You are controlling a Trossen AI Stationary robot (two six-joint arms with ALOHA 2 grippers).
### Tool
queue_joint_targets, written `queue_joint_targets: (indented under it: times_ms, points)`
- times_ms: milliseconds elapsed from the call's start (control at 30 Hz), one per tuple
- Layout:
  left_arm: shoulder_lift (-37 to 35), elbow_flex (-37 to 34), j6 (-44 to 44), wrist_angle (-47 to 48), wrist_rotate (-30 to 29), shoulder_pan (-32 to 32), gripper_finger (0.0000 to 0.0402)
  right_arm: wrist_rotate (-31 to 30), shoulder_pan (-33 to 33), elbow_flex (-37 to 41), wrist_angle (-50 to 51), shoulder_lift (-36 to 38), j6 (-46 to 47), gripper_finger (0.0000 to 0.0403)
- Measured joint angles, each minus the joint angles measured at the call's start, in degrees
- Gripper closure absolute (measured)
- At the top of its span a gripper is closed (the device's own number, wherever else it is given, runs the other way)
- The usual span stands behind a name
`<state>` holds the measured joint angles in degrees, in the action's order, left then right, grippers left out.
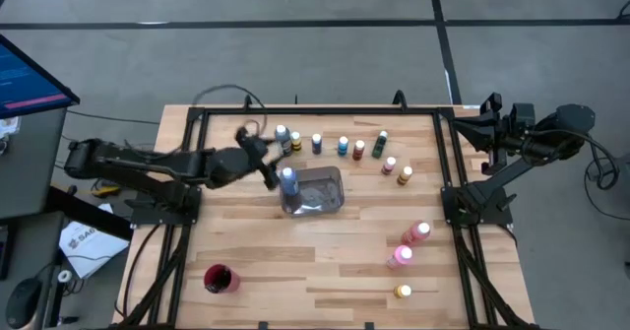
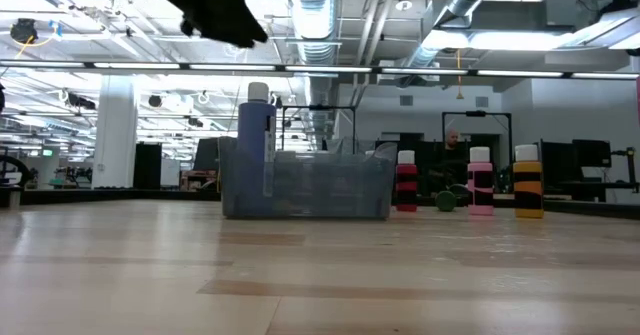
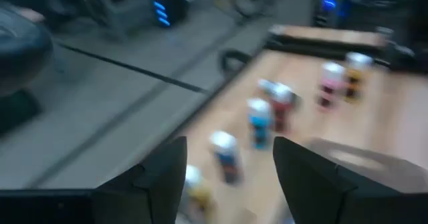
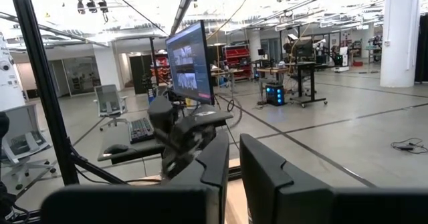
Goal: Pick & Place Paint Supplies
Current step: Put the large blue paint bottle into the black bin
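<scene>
my left gripper [image 1: 273,161] jaws wide open above the tray's [image 1: 330,204] left edge, blue bottle [image 1: 287,179] standing inside, right gripper [image 1: 484,123] shut, parked off the desk's far right corner

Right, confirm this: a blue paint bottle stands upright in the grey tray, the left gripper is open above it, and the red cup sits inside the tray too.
Not quite. The red cup stands outside the grey tray, off by the table's near-left corner, as the high view shows. The rest holds: the blue paint bottle stands upright in the tray, and the left gripper is open above it.
</scene>
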<state>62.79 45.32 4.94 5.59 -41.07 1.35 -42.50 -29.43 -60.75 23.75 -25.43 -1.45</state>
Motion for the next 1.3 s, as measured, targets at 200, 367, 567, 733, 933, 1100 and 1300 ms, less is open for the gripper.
queue_joint_targets:
  times_ms: [200, 367, 567, 733, 933, 1100, 1300]
  points:
    - [-3.37, 0.00, -1.54, -0.28, 5.51, -8.94, 0.0172, 0.00, 0.01, 0.00, 0.00, 0.00, -0.61, 0.0369]
    - [-1.94, 0.00, -1.75, -0.22, 19.93, -19.14, 0.0167, 0.00, 0.02, 0.00, 0.00, 0.00, -0.59, 0.0369]
    - [1.87, -0.11, -6.23, -0.54, 26.87, -25.64, 0.0166, 0.00, 0.00, 0.00, 0.01, 0.00, -0.59, 0.0369]
    - [4.41, -0.11, -6.72, -1.67, 32.17, -27.20, 0.0164, 0.00, 0.00, 0.00, 0.02, 0.01, -0.55, 0.0369]
    - [8.33, -0.11, -9.19, -1.91, 32.49, -27.17, 0.0164, 0.00, 0.00, 0.00, 0.02, 0.02, -0.57, 0.0369]
    - [10.11, -0.11, -9.21, -2.10, 32.37, -27.20, 0.0164, 0.00, 0.01, 0.00, 0.02, 0.02, -0.59, 0.0369]
    - [9.76, -0.11, -10.77, -2.09, 30.00, -27.22, 0.0164, 0.00, 0.00, 0.00, 0.07, 0.02, -0.61, 0.0369]
